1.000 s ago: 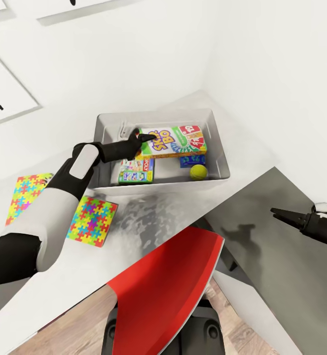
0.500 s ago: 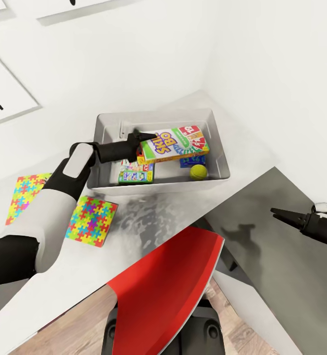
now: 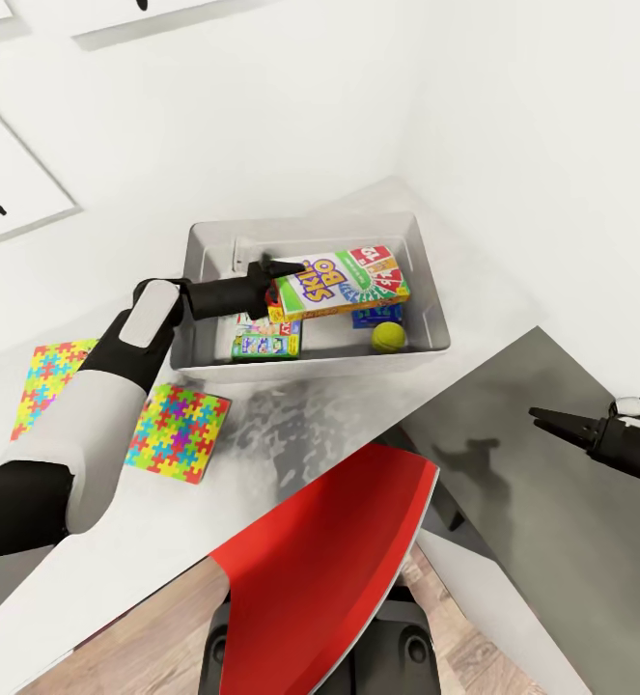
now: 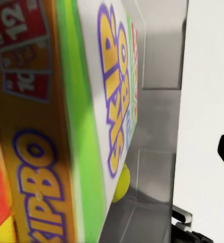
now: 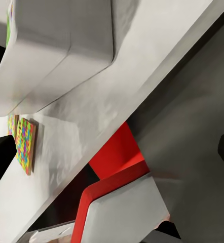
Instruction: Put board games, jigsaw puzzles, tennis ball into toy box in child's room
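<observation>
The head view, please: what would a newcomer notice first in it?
Probably the bright Skip-Bo box lying tilted in the grey toy box, with the left hand at its end. Next, the two puzzles on the table outside the toy box, and the red chair tucked below.

Yellow-green-red Skip-Bo box, yellow ball, light-grey toy box, multicoloured puzzle squares, red chair, pale bench.

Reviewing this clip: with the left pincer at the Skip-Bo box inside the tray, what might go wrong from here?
1. The Skip-Bo box lies tilted across other boxes in the toy box; the left pincer at its edge may nudge it onto the tennis ball.
2. Both jigsaw puzzles lie flat on the table, which could make them hard to grip.
</observation>
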Controlling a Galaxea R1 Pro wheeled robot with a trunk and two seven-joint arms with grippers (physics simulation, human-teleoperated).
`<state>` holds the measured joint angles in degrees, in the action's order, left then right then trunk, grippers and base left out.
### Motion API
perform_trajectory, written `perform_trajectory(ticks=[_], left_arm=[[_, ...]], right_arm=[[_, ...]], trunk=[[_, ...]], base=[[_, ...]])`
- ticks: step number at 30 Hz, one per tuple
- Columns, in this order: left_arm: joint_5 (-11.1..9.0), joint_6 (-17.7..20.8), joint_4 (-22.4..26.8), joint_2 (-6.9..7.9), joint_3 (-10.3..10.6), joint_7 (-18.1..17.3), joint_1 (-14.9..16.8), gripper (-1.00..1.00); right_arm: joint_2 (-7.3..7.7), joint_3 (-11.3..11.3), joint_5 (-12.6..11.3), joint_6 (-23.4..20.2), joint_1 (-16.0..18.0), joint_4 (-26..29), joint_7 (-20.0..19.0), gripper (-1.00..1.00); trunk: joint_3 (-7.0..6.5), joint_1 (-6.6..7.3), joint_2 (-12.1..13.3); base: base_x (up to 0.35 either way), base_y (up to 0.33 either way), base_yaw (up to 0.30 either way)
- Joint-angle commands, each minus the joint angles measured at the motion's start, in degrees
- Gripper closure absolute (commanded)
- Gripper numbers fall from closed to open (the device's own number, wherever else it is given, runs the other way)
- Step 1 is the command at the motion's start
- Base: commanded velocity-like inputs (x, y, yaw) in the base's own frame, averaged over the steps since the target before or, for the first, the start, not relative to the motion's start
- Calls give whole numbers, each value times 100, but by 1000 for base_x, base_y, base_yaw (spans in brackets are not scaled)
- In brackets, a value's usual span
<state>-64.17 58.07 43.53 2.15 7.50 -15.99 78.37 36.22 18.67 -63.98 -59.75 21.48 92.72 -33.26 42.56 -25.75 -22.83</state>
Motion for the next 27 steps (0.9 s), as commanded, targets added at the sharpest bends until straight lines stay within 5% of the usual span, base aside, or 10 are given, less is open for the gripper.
perform_trajectory(ticks=[1, 15, 27], left_arm=[[44, 6, -3, 19, 14, -59, 9, -100], [49, 43, -3, 129, 22, -11, 84, -100], [23, 77, 72, 103, 26, 469, 338, -100]], right_arm=[[0, 4, 35, -25, 5, 0, -41, -100], [-1, -3, 35, -25, 5, 0, -41, -100], [-1, -4, 35, -25, 5, 0, -41, -100]], trunk=[[6, -3, -9], [6, -3, -9], [6, -3, -9]], base=[[0, 0, 0], [0, 0, 0], [0, 0, 0]])
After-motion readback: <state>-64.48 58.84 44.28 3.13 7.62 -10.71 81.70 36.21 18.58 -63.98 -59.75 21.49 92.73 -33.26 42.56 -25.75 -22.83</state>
